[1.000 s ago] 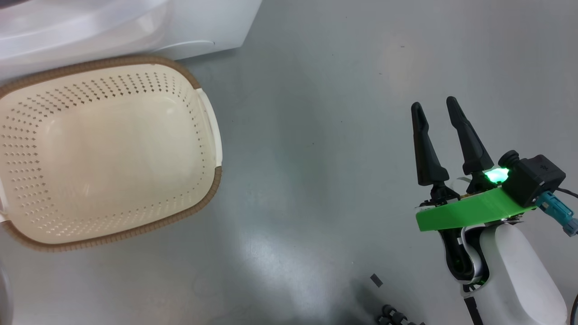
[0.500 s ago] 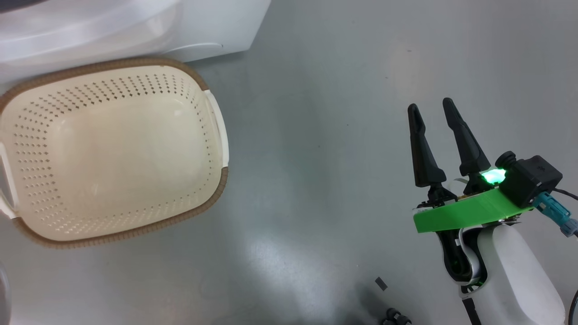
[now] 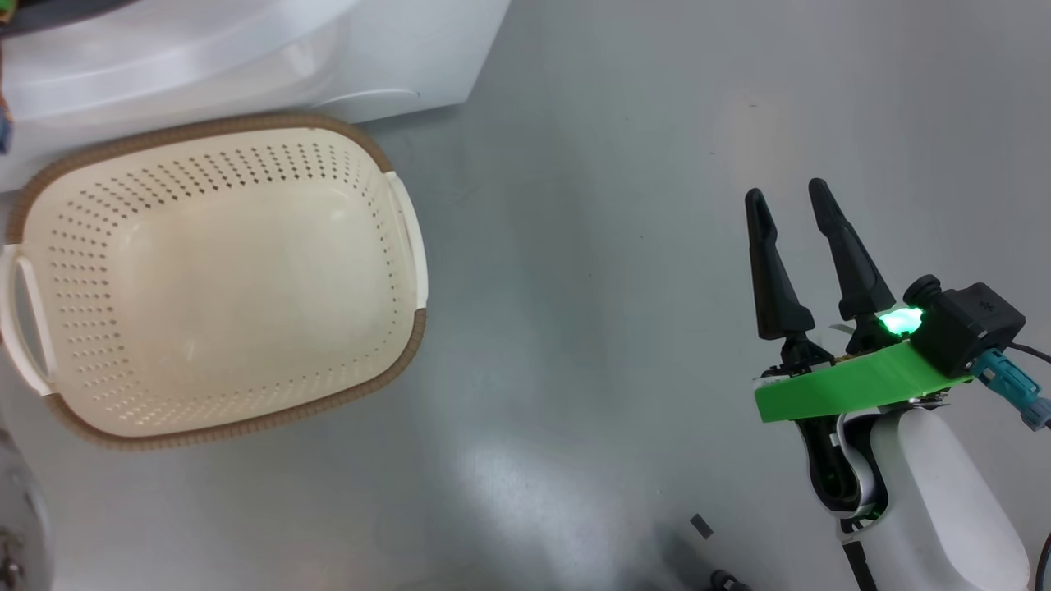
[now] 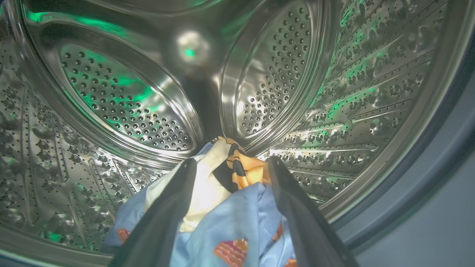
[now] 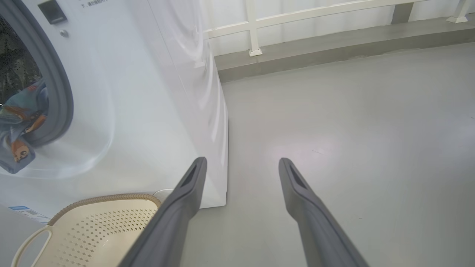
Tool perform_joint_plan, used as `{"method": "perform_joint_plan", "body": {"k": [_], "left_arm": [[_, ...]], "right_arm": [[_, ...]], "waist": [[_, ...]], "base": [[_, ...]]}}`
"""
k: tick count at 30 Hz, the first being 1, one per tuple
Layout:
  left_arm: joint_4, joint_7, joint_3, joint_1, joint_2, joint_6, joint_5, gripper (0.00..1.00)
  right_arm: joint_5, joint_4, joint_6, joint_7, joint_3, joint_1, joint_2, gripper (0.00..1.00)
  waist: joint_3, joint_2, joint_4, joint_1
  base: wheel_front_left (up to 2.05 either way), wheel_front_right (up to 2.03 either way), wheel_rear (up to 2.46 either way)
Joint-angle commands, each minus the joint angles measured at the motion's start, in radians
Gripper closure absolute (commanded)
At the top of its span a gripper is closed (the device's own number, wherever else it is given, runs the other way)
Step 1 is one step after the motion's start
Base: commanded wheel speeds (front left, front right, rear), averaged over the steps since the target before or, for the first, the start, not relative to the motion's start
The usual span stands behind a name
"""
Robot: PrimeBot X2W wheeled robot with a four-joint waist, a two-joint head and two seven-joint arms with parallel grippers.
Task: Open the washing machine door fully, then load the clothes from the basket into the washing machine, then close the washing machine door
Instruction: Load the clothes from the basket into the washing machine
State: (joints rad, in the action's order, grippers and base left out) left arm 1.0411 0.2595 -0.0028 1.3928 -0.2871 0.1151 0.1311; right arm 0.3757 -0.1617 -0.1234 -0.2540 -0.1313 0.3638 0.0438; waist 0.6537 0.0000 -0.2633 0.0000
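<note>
two dark fingers of the left gripper (image 4: pixel 232 163) stand wide apart inside the drum (image 4: pixel 122 107), clamped on nothing. here's the danger: on the way out a fold could ride along on a finger and drag over the gasket (image 4: pixel 438 141). a corner also hangs low at the mouth of the washing machine (image 5: pixel 148 111), where a closing door might pinch it. the clothes (image 4: pixel 230 218) bunch right between those fingers, blue cloth brushing both inner faces. out over the floor (image 3: pixel 575 246) the right gripper (image 3: pixel 788 197) hovers, jaws apart and empty, well apart from the bare basket (image 3: pixel 246 427).
</note>
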Motion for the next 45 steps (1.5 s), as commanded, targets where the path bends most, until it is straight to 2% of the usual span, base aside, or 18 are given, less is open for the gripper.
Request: {"method": "perform_joint_plan", "body": {"k": [1,8,19,35,45], "left_arm": [[-0.033,0.002,0.008,-0.027,-0.032,0.004,0.002,0.00],[-0.164,0.002,0.050,-0.143,0.009,-0.007,0.018,0.00],[-0.307,0.002,0.117,-0.338,0.067,0.005,0.024,0.00],[-0.434,0.002,0.142,-0.628,0.158,0.014,-0.016,0.00],[-0.490,0.002,0.144,-0.796,0.185,0.015,-0.016,0.00]], "right_arm": [[-0.007,0.018,-0.007,-0.008,-0.018,-0.015,0.006,0.00],[-0.029,0.011,-0.007,-0.008,-0.005,-0.012,0.006,0.00],[-0.072,-0.002,-0.007,-0.008,0.025,-0.034,0.006,0.00],[-0.111,-0.032,-0.007,-0.008,0.057,-0.123,0.031,0.00],[-0.112,-0.045,-0.007,-0.008,0.070,-0.191,0.061,0.00]], "waist": [[-0.006,0.0000,0.006,0.0000],[-0.036,0.0000,0.025,0.0000],[-0.126,0.0000,0.059,0.0000],[-0.309,0.0000,0.147,0.0000],[-0.416,0.0000,0.193,0.0000]], "base": [[0.00,0.00,0.00],[0.00,0.00,0.00],[0.00,0.00,0.00],[0.00,0.00,0.00],[0.00,0.00,0.00]]}}
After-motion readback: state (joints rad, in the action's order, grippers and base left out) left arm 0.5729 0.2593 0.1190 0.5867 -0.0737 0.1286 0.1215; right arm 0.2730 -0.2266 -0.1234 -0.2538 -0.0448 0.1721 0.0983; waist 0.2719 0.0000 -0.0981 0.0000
